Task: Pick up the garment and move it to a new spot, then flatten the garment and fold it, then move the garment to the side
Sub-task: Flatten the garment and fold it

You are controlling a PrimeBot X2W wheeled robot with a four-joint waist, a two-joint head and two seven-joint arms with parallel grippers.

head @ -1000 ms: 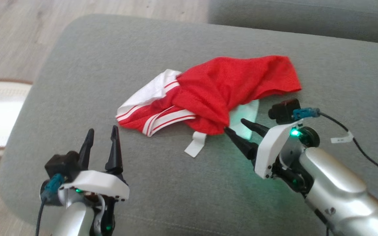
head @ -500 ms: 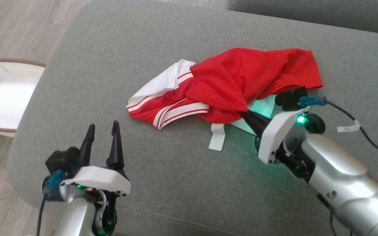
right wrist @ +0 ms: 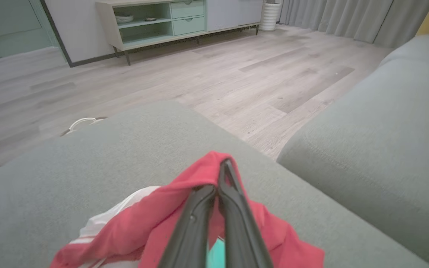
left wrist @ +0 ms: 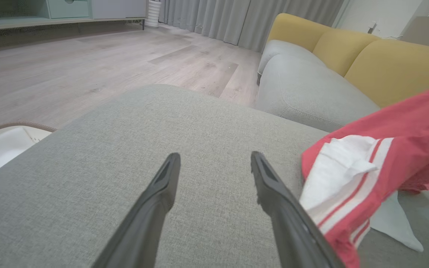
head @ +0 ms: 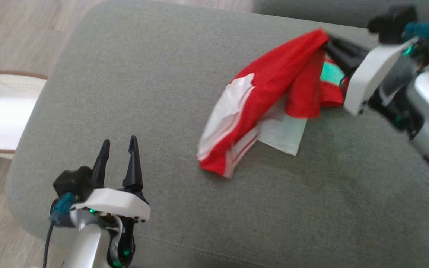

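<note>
The garment (head: 270, 85) is red with white stripes and a white lining. It hangs from my right gripper (head: 328, 41), which is shut on its red edge at the upper right of the head view, lifted above the grey cushion (head: 155, 74). Its lower end still trails on the cushion. In the right wrist view the closed fingers (right wrist: 233, 208) pinch the red garment (right wrist: 184, 201). My left gripper (head: 119, 149) stands open and empty at the lower left, apart from the cloth. The left wrist view has the garment (left wrist: 378, 156) to the right of that gripper (left wrist: 214, 160).
A white basket (head: 2, 111) with a brown rim stands on the wooden floor left of the cushion. Another grey sofa seat (right wrist: 378, 123) lies beyond a gap on the far side, with yellow back cushions (left wrist: 382, 63). A low cabinet (right wrist: 177, 18) stands against the far wall.
My right gripper shut on the garment's edge and rose up and to the far right, pulling part of the cloth off the cushion. The left arm has stayed put. The camera shifted slightly.
</note>
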